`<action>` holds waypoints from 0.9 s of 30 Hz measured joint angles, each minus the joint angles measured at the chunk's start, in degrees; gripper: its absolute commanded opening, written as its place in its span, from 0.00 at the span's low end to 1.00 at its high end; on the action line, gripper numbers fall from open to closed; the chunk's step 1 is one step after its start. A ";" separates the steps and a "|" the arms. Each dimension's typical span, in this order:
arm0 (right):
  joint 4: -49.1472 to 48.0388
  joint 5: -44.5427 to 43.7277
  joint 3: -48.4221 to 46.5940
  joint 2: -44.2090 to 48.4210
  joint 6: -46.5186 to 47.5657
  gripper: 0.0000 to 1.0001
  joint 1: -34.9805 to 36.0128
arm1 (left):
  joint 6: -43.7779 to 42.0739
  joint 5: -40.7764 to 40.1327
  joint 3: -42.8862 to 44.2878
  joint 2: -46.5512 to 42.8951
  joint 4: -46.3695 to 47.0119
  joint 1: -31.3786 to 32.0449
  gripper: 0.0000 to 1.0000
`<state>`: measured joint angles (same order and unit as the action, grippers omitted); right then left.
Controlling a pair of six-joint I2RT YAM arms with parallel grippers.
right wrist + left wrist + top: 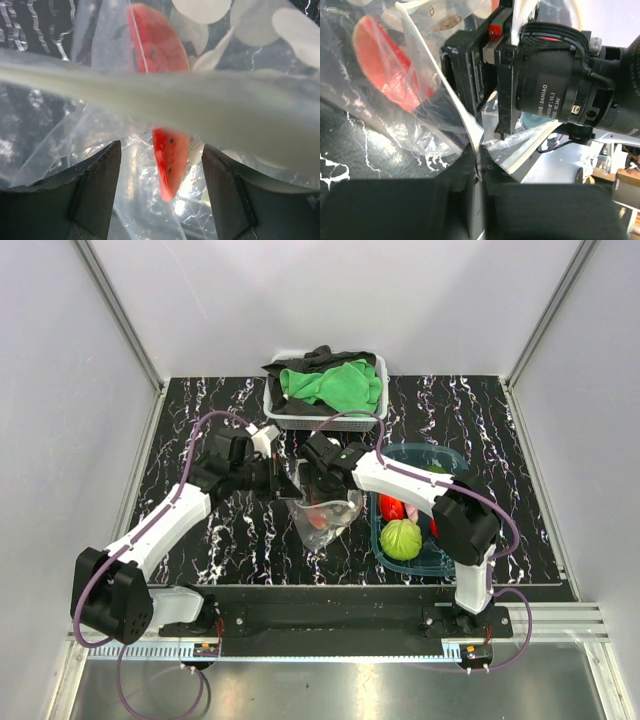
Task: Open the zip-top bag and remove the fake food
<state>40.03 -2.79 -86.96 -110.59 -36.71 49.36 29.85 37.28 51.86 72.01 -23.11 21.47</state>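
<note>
The clear zip-top bag (pixel 330 520) hangs between the two grippers at the table's middle. In the left wrist view my left gripper (pixel 479 162) is shut on the bag's (pixel 420 115) top edge beside the zip strip (pixel 530 150). My right gripper (pixel 316 483) points down at the bag's mouth. Its jaws (pixel 161 150) stand open, one on either side of the red watermelon slice (pixel 170 165), which sits lower down in the bag; no finger touches it. The blurred zip strip (pixel 200 105) crosses that view. The slice (pixel 320 519) also shows through the plastic from above.
A translucent teal tub (pixel 452 462) stands right of the bag, holding a green leafy ball (pixel 401 539) and a red fruit (pixel 390 507). A white basket (pixel 325 421) with green and black cloths sits at the back. White walls enclose the black marbled table (pixel 190 420).
</note>
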 measured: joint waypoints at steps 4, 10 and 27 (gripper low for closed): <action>-0.22 1.03 0.00 0.70 -0.02 0.73 -0.48 | 0.66 -0.76 1.14 0.50 -1.16 0.00 0.34; -0.35 1.68 0.68 0.70 0.13 0.73 -0.57 | 1.44 -1.97 1.84 4.44 -2.73 0.00 0.42; -1.64 2.36 1.92 0.83 1.42 0.56 -1.46 | 1.90 -2.71 5.44 6.25 -6.97 0.87 0.00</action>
<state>38.39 -0.43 -85.03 -109.75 -35.29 47.90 31.75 34.57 57.30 78.26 -30.09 22.35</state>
